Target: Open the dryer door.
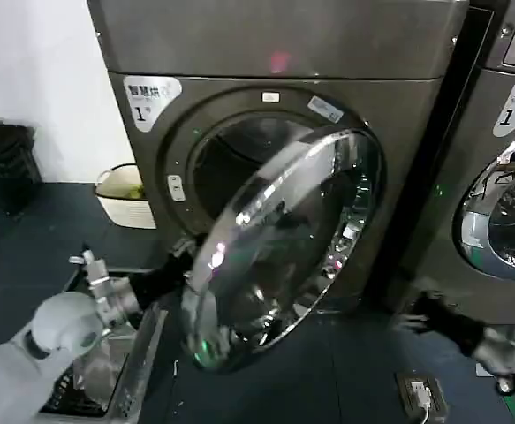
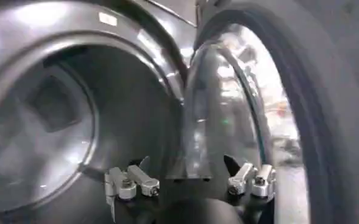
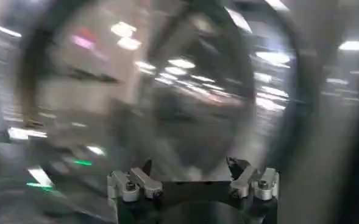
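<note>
Dryer door (image 1: 284, 247) swung partly open, centre frame, chrome ring tilted off dryer (image 1: 275, 115) front, drum opening exposed upper centre | left gripper (image 1: 179, 265) at door's lower-left edge, fingers (image 2: 144, 164) spread wide, pinching nothing, door's inner face between them | right gripper (image 1: 412, 314) lower right, fingers spread, clear of door | second machine (image 1: 513, 177) right edge | basket (image 1: 124, 194) left.
</note>
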`<state>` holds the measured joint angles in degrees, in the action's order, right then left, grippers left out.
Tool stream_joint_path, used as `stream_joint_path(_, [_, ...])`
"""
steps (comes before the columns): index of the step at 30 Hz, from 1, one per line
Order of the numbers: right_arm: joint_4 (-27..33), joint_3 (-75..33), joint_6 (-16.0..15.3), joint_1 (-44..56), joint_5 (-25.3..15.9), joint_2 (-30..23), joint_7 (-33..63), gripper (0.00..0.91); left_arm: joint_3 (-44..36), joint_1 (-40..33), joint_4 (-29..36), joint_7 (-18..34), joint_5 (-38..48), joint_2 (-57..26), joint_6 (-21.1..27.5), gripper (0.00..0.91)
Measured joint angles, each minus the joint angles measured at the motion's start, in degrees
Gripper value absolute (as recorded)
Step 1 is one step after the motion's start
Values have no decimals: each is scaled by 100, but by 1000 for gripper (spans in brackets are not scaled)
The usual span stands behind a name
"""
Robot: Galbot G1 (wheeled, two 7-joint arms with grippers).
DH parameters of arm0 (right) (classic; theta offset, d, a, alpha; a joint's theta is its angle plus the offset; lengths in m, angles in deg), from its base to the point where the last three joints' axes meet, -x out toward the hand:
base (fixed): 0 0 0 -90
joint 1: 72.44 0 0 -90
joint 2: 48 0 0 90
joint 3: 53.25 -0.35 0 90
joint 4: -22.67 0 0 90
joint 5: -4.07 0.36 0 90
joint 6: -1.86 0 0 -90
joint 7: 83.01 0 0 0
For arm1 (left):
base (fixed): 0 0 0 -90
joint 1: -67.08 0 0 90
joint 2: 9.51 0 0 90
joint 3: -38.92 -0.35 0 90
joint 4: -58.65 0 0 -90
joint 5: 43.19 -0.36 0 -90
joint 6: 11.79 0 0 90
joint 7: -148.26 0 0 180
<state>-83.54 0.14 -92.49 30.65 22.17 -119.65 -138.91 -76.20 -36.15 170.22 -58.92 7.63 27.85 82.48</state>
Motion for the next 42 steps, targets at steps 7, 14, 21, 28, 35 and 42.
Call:
stream_joint_path(7, [-458,-1226,-814,478,303,48,2349,907,-1171,-765,-74,-197,145,194,-49,907])
stream_joint_path(14, [-474,-2718,-950,813,12,303,3905,907,-2552,-1749,-303,-151,176,628,-197,907])
stream_joint_path(21, [-514,-4069,-1495,1106,350,558,4265,907,-3644,-2608,-743,-46,95,1430,-325,907])
stream_joint_path(28, [-656,-5099,-1723,1316,517,693,4745,907,-4184,-3093,-1472,131,-200,2506,-392,907])
stream_joint_path(35, [-409,-5786,-1539,1386,64,865,4972,907,-4311,-3302,-2211,417,-492,3441,-461,907])
stream_joint_path(42, [-82,-6075,-1245,1553,-330,912,4843,907,-4324,-3446,-2890,603,-621,4189,-721,907])
